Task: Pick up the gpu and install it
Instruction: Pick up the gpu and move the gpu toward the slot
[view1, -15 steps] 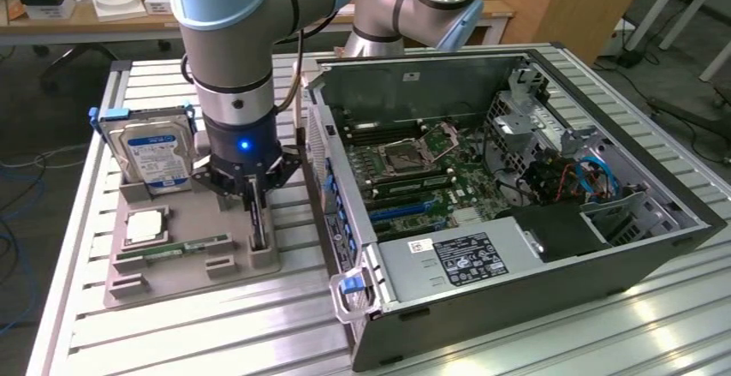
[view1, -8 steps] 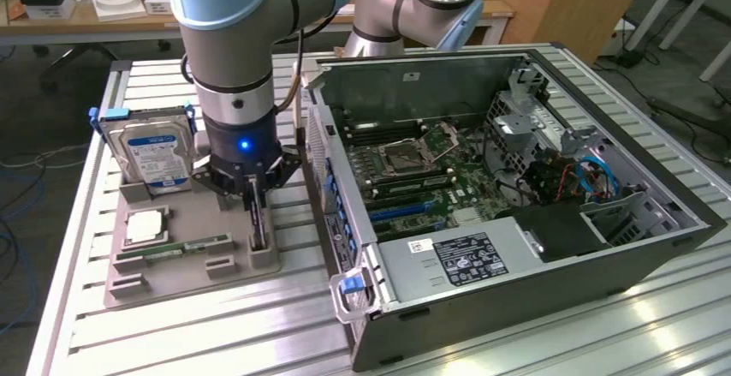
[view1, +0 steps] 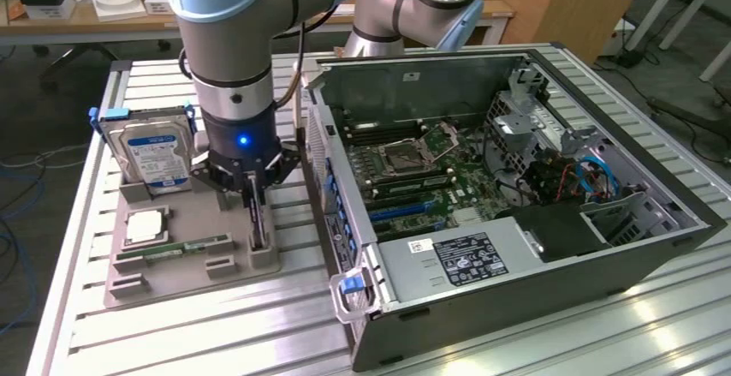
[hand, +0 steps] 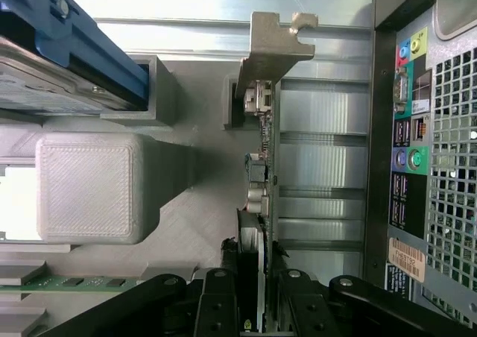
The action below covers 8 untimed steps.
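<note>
step in hand: the grasp at pick-up. the end effector [view1: 253, 189] stands low over the grey holder tray [view1: 171, 283] on the counter [view1: 205, 335], just beside the open computer case [view1: 639, 247].
end effector state: closed on the gpu [view1: 258, 226]. in the wrist view its black fingers [hand: 222, 303] sit against both faces of the card, nothing else between them.
gpu location: on edge in its slot at the case-side end of the tray. it is seen edge-on from the wrist [hand: 262, 165], the silver end bracket [hand: 272, 42] at its far end. judged not yet raised; installation not begun.
other parts on tray: hard drive [view1: 154, 158] upright at the back, a square processor [view1: 146, 224] lying flat and a ram stick [view1: 183, 246] standing on its long edge, all apart from the grip.
what the next move calls for: in my judgement, a pull straight along the slot with the card kept upright. the slot walls are close and the case wall is near, so any tilt risks binding or a knock.
target area: motherboard [view1: 423, 170] exposed inside the case. which expansion slot is meant cannot be told.
writing, hard drive: blue label, print too small to read.
writing, case interior: large black-and-white label [view1: 463, 260] on the power supply, and a small white barcode sticker beside it; neither legible.
writing, case rear: sticker [hand: 406, 259] below the coloured ports, text unreadable.
brands: none identifiable.
</note>
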Each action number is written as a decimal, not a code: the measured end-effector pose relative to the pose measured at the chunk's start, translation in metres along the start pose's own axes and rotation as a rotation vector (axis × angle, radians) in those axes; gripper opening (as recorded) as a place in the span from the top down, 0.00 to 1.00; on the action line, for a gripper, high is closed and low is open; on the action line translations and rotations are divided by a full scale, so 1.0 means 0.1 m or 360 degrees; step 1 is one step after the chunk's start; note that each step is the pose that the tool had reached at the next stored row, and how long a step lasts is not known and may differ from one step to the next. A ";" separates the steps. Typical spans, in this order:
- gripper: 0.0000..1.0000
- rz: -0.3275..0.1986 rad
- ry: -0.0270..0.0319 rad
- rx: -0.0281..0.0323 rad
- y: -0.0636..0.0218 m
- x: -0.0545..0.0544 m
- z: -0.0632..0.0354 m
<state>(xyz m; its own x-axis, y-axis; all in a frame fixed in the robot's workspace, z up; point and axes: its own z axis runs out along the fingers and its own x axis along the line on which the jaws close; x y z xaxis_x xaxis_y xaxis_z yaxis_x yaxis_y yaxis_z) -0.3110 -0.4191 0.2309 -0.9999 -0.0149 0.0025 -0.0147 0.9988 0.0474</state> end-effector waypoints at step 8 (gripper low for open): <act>0.74 0.0000 -0.00002 -0.00026 0.002 0.01 -0.027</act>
<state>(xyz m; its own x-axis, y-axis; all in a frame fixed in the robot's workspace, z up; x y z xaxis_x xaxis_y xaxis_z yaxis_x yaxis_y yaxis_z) -0.3115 -0.4191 0.2337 -0.9999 -0.0148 0.0024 -0.0146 0.9987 0.0491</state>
